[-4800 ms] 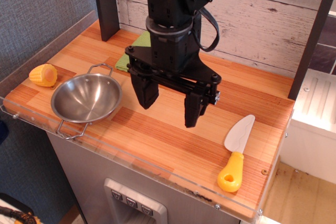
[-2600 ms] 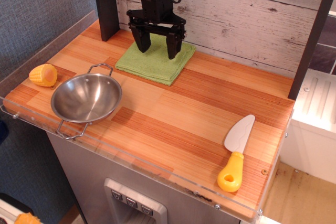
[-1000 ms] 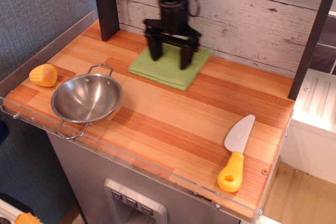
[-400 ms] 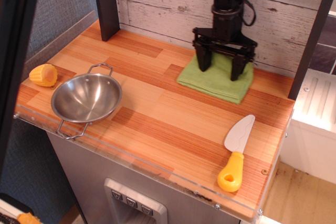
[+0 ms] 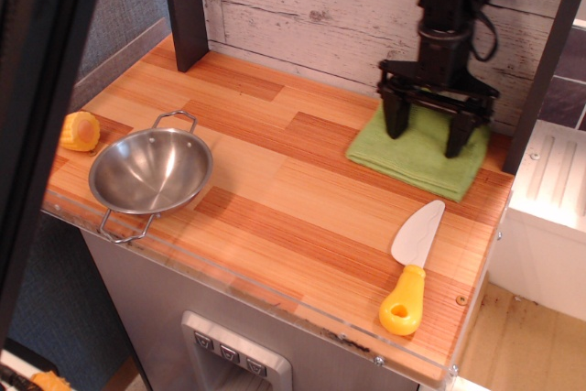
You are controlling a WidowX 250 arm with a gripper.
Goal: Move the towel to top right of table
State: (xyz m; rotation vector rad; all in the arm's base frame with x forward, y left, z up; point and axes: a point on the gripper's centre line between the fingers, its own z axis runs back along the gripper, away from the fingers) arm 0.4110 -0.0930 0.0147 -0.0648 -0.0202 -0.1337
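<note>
While flat, towel (image 5: 418, 156) skewed to table (image 5: 275, 199) edges, corner toward knife (image 5: 411, 266)

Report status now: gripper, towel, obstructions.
Gripper open, fingers pressed on towel. Towel flat at table's back right. Knife lies in front, apart.

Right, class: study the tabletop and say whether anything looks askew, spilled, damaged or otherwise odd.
Nothing is spilled or damaged. The towel lies flat but slightly askew to the table planks, with the gripper fingers spread on it. The bowl stands upright.
</note>
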